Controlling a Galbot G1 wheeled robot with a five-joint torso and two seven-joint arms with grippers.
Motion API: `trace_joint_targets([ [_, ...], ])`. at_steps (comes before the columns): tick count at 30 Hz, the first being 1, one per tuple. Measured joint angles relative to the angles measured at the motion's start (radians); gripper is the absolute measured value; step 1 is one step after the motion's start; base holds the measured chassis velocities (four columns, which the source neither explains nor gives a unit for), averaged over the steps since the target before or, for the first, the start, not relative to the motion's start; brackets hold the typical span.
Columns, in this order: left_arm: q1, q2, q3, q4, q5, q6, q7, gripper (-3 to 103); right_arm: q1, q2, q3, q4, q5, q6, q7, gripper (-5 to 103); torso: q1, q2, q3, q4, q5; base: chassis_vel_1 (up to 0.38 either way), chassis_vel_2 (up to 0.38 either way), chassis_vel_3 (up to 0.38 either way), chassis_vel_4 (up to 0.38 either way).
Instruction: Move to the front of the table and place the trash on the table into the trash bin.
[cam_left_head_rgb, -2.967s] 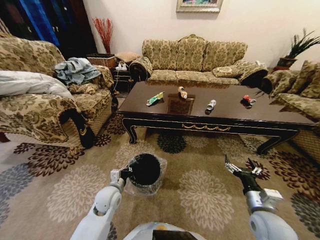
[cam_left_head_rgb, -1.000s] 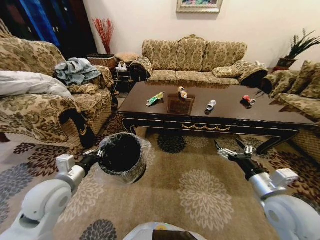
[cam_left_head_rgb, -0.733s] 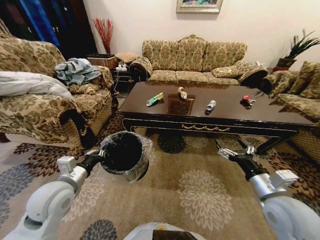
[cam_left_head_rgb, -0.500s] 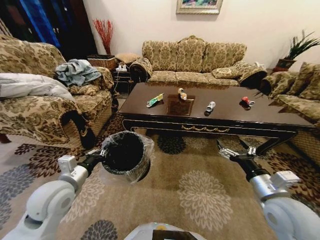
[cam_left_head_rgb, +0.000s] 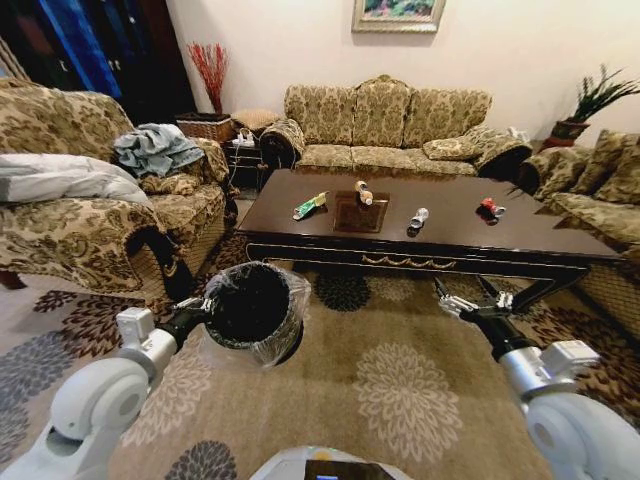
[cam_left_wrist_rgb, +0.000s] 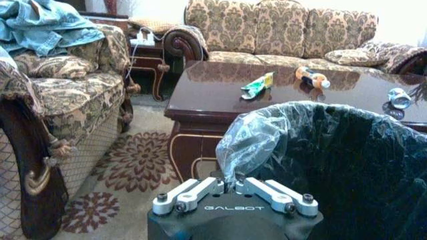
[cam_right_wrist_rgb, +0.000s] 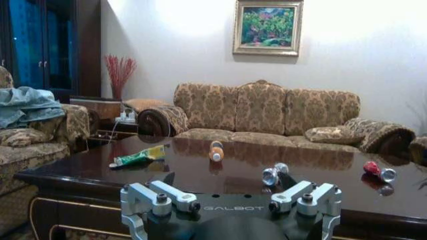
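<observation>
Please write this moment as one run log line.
left pincer: shut on trash bin | right pincer: open, free | trash: on table

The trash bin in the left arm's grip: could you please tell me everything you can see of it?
The trash bin is a small round black bucket lined with a clear, crinkly plastic bag that spills over its rim. It looks empty inside. The left pincer is shut on its rim and bag, holding it tilted with the mouth facing up and towards the head camera, above the patterned carpet. It hangs in front of the table, short of its near left corner, touching nothing else.
</observation>
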Motion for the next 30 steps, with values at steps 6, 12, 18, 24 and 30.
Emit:
trace_joint_targets([
  [6, 0.001, 0.007, 0.0, -0.005, 0.002, 0.007, -0.001, 3, 0.0, 0.009, -0.007, 0.0, -0.008, 0.001, -0.003, 100, 0.011, 0.028, 0.017, 0.0, 0.0001, 0.0, 0.0, 0.0, 0.0],
  [12, 0.004, 0.005, 0.0, -0.009, 0.004, 0.007, -0.001, 3, -0.001, 0.004, -0.003, 0.001, -0.008, 0.002, -0.003, 100, 0.019, 0.048, 0.03, 0.0, 0.0, 0.0, 0.0, 0.0, 0.0],
  [18, 0.01, 0.004, -0.001, -0.018, 0.004, 0.007, -0.001, 3, 0.002, 0.011, -0.011, 0.001, -0.015, 0.007, -0.004, 100, 0.031, 0.078, 0.047, 0.0, 0.0001, 0.0, 0.0, 0.0, 0.0],
  [24, 0.005, 0.004, 0.005, -0.018, 0.005, 0.007, 0.0, 3, 0.004, 0.01, -0.015, 0.003, -0.019, 0.007, -0.006, 100, 0.039, 0.1, 0.061, 0.0, 0.0001, 0.0, 0.0, 0.0, 0.0],
  [30, -0.003, -0.002, 0.018, -0.017, 0.006, 0.009, 0.001, 3, 0.007, 0.005, -0.008, 0.003, -0.019, 0.006, -0.006, 100, 0.051, 0.129, 0.078, 0.0, 0.0, 0.0, 0.0, 0.0, 0.0],
])
